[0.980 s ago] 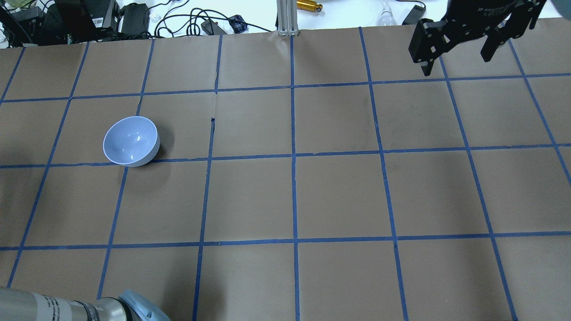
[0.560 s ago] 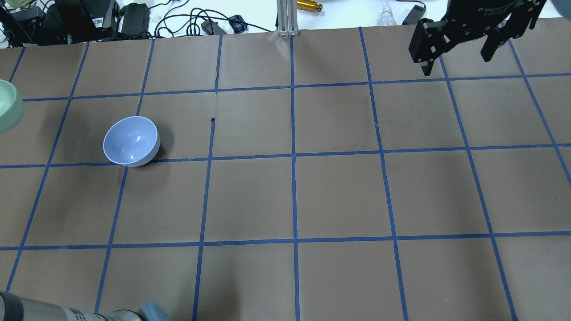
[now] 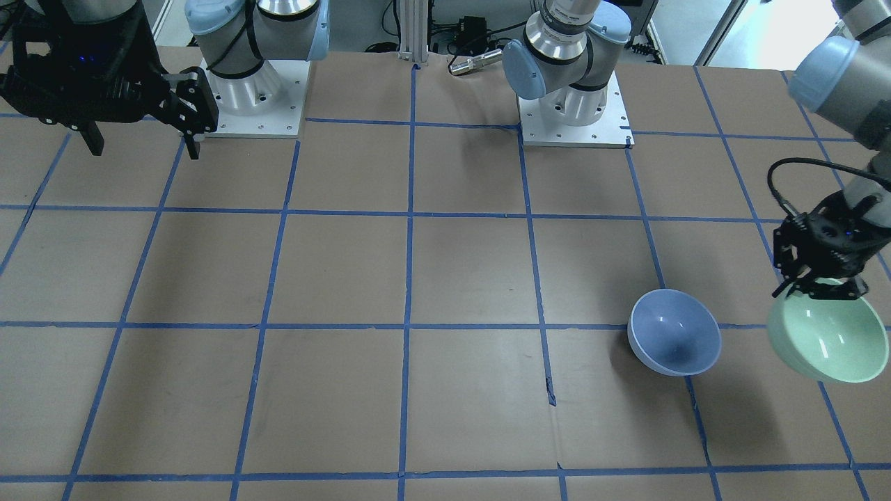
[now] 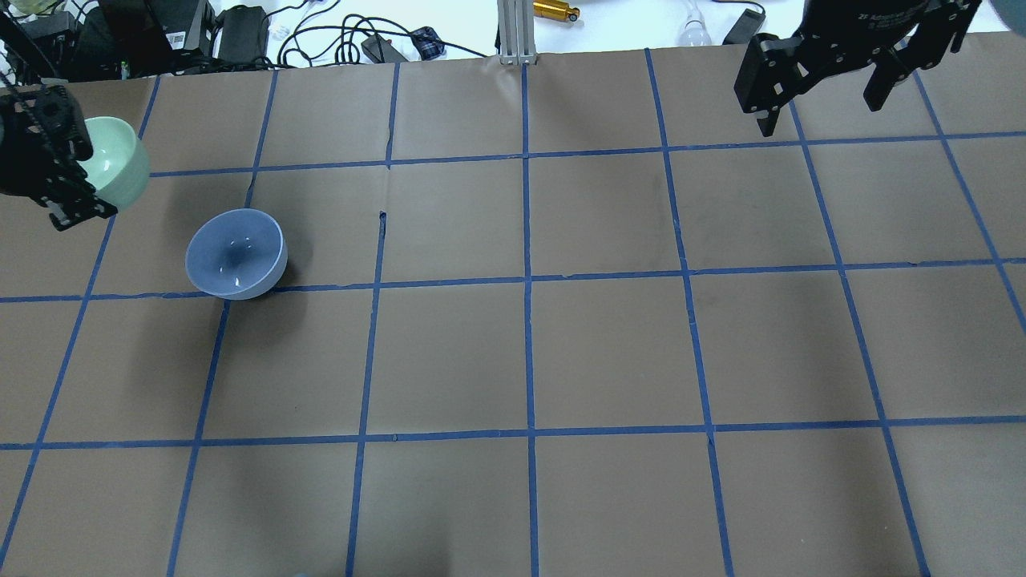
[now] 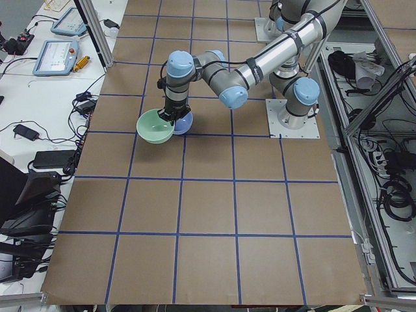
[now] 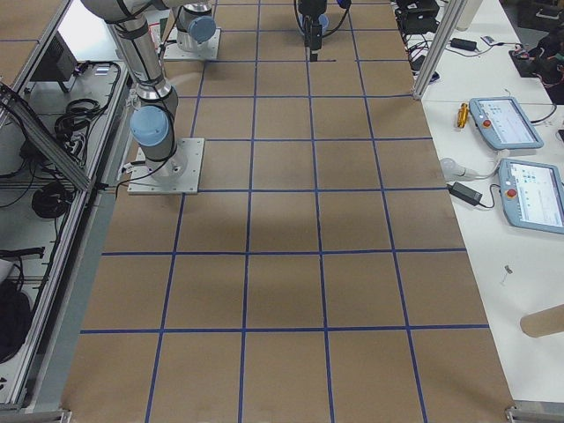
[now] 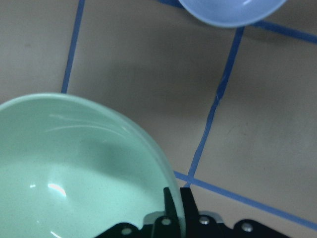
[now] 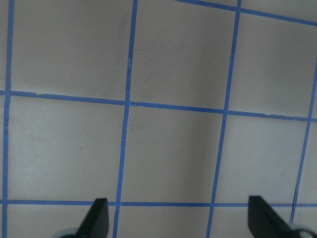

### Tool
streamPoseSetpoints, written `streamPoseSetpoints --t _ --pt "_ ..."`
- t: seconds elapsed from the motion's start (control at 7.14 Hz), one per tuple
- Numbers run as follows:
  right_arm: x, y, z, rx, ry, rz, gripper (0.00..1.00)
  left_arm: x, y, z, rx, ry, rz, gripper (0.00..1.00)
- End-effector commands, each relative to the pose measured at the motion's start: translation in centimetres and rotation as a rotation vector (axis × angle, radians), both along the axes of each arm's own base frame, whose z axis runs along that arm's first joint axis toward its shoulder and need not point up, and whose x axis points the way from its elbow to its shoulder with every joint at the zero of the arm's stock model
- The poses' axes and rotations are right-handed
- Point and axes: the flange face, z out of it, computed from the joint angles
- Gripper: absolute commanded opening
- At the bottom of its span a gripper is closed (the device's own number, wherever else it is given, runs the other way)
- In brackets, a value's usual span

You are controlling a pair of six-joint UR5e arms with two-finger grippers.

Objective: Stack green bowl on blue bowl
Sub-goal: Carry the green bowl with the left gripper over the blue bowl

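Mint-green, glossy and plain, the green bowl [image 3: 828,341] held clear of the table [image 4: 609,353] near its left end, tipped so that the hollow faces the operators' side, pinched at the rim by the left gripper [image 3: 818,287], one finger [image 7: 171,206] inside the wall and its partner outside. Just beside it and apart, closer to the table's middle, the blue bowl [image 3: 674,332] standing upright on the paper, mouth up, against a line of blue tape [image 4: 527,280]. Seen from the left wrist, green bowl [image 7: 74,168] filling the lower left and only an arc of blue bowl [image 7: 233,10] at the top edge. At the table's other end, well apart from both bowls, the right gripper [image 3: 144,147] hanging above bare paper with fingers spread wide and nothing between them, both tips visible in its own wrist view [image 8: 182,220]. White lettering on the right gripper's body in the overhead view, too small to read with confidence; a square printed code label on a black box [image 4: 180,32] past the far edge, likewise unreadable. Brown paper across the whole surface, ruled into large squares by the tape, slightly scuffed. Beyond it, tangled black cables [image 4: 337,36], an aluminium post [image 4: 513,28], a gold-coloured cylinder [image 4: 555,10], and two grey-and-blue teach pendants [image 6: 507,123] on a white bench.
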Motion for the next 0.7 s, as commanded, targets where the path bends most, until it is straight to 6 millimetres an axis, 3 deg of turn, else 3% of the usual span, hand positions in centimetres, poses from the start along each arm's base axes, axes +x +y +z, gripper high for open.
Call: streamPoseSetpoints --t 0.0,0.28,0.56 --pt "0.0 0.0 0.0 0.0 0.0 0.0 1.0 -7.3 0.5 -2.0 0.028 0.038 0.086 0.0" --pt "-0.1 0.0 0.0 0.0 0.0 -0.001 1.0 -11.2 1.0 -2.5 0.044 0.055 0.119 0.0" --pt "-0.1 0.0 0.0 0.0 0.0 -0.001 1.0 -12.1 1.5 -4.1 0.037 0.057 0.128 0.0"
